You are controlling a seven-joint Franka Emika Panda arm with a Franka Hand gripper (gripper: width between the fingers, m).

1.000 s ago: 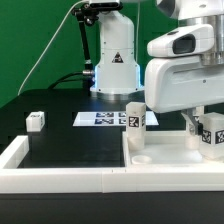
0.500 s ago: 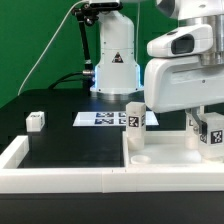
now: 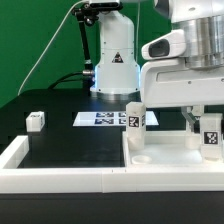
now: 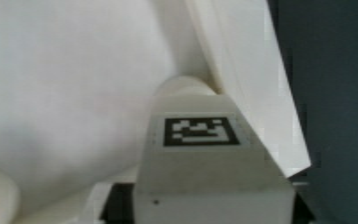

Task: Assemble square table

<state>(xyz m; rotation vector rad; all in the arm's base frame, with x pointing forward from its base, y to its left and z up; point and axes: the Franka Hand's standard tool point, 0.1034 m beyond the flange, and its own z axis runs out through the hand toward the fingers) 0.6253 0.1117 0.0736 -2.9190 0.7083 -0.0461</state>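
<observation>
The white square table slab lies at the exterior view's right, against the front border wall. One white tagged leg stands upright at its far left corner. My gripper is shut on another white tagged leg and holds it upright over the slab's right side. In the wrist view this leg fills the space between my dark fingers, with the slab below it. A small white part lies far to the left on the black table.
The marker board lies flat behind the slab. The low white border wall runs along the front and up the left side. The white robot base stands at the back. A low round white piece sits on the slab's near left.
The gripper has turned with the leg in it. Nothing else moved.
</observation>
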